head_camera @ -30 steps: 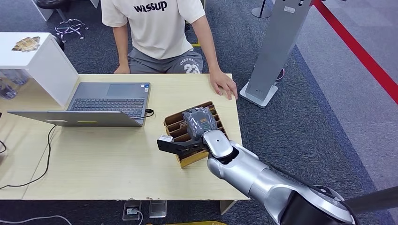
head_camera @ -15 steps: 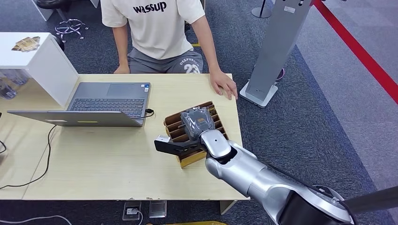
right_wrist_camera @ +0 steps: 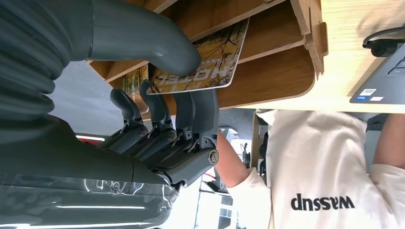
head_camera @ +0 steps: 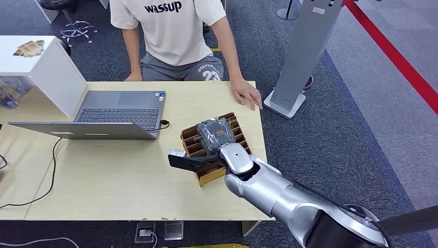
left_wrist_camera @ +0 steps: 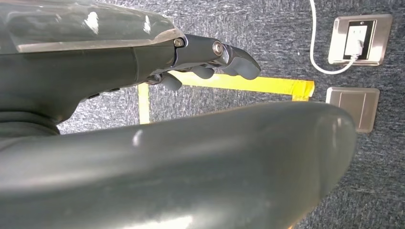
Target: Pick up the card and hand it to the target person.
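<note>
Down at the centre of the head view, the right hand [head_camera: 214, 137] reaches over the wooden card rack [head_camera: 192, 145] that sits toward the right part of the tabletop [head_camera: 119, 175]. From the right wrist camera, the card [right_wrist_camera: 212, 64], printed with yellow foliage and pale lettering, stands in one of the rack's slots, and the hand pinches it: the thick thumb [right_wrist_camera: 153, 36] presses on one face while the dark fingers [right_wrist_camera: 191, 107] lie against the other. Most of the card is clear of the slot, above the wooden dividers.

Across the tabletop, at the upper middle of the head view, a person [head_camera: 173, 31] in a pale T-shirt sits facing the robot, one hand [head_camera: 246, 95] resting flat on the tabletop's far right corner, apart from the rack. An open laptop [head_camera: 111, 114] lies left of the rack.

The left hand [left_wrist_camera: 210, 57] hangs above grey carpet, holding nothing, its fingers slightly curled and apart.
</note>
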Tool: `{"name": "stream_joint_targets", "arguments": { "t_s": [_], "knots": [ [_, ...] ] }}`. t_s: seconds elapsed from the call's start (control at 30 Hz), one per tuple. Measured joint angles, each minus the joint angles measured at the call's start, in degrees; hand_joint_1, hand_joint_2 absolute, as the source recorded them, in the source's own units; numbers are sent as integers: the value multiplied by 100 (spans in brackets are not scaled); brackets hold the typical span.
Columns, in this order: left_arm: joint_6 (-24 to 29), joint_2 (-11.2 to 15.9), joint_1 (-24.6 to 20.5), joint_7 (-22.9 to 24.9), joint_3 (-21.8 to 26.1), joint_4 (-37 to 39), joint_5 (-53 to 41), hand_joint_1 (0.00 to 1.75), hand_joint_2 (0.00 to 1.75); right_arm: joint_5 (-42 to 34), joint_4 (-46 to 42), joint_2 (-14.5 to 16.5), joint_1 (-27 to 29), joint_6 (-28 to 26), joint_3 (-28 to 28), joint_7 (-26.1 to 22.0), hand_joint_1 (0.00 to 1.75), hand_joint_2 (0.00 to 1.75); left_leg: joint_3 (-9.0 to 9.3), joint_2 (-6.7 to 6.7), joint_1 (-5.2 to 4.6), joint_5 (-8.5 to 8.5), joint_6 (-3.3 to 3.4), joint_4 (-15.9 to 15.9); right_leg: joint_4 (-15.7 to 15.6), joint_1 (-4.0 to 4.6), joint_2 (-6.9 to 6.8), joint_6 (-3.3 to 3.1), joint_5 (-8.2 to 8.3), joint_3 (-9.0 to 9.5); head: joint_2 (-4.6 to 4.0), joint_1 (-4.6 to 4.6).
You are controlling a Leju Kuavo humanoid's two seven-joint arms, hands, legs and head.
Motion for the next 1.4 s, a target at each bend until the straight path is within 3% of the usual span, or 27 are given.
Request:
{"name": "stream_joint_targets", "arguments": {
  "t_s": [0.43, 0.97, 1.17, 1.4],
  "knots": [
    [44, 0, 9, -11, 0, 0, 86, 0, 0, -115, -296, -148, -58, -61, -113, 259, 145, 175, 2, 1, 0, 0, 0, 0, 0, 0, 1, 0, 0, 0, 1, -1],
    [48, 0, 47, -44, 0, 0, 183, 0, 0, 203, -2784, -1068, 38, 32, -863, 1008, 145, 175, 4, 2, 0, 0, 0, 2, -2, 0, 2, 0, 0, -1, 1, -2],
    [8, 0, 41, -51, 0, 0, 163, 0, 0, 332, -3384, -1232, 179, -93, -1018, 849, 145, 175, 4, 3, 0, 0, 0, 1, -1, 0, 3, 0, 0, 0, 0, -3],
    [-35, -1, -14, 12, -4, 0, 120, 0, 0, 545, -3394, -1279, 298, -590, -1117, 387, 145, 175, 2, 2, 0, 0, 0, 1, -1, 0, 2, 0, 0, 0, 0, -1]
  ]
}}
